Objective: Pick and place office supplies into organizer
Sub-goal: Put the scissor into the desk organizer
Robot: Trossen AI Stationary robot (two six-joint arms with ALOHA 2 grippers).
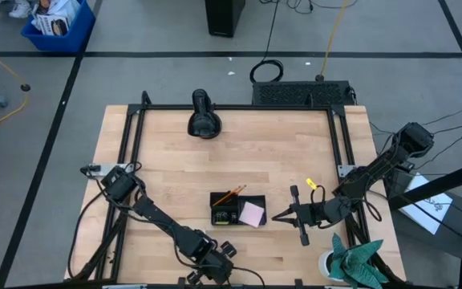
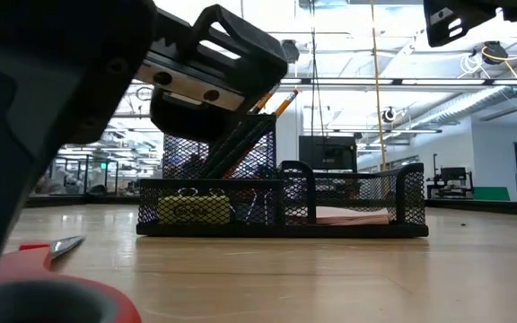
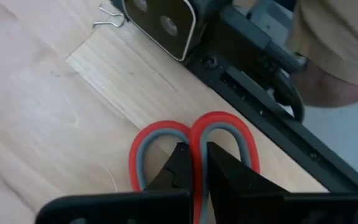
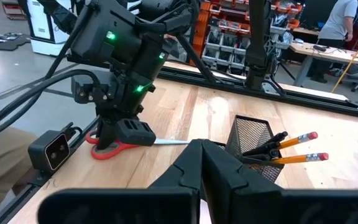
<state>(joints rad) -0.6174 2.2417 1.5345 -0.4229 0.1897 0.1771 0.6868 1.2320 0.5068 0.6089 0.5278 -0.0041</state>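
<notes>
The red-handled scissors lie flat on the wood by the table's near edge, blade pointing toward the organizer. My left gripper stands over their handles, shut on them. The black mesh organizer sits mid-table and holds two orange pencils, dark pens and a pink sticky pad. My right gripper hovers level just right of the organizer, shut and holding nothing. A small yellow piece lies on the table behind it. My left gripper pinches the scissors where the two red handle loops meet. One finger reaches down into each loop, coming from above. The scissors lie flat on the table with handles and blade on the wood.
A black cylindrical device stands near the far edge. A teal cloth with a white cup sits at the near right corner. A small black camera box is mounted on the near frame rail beside the scissors. People stand far off in the room.
</notes>
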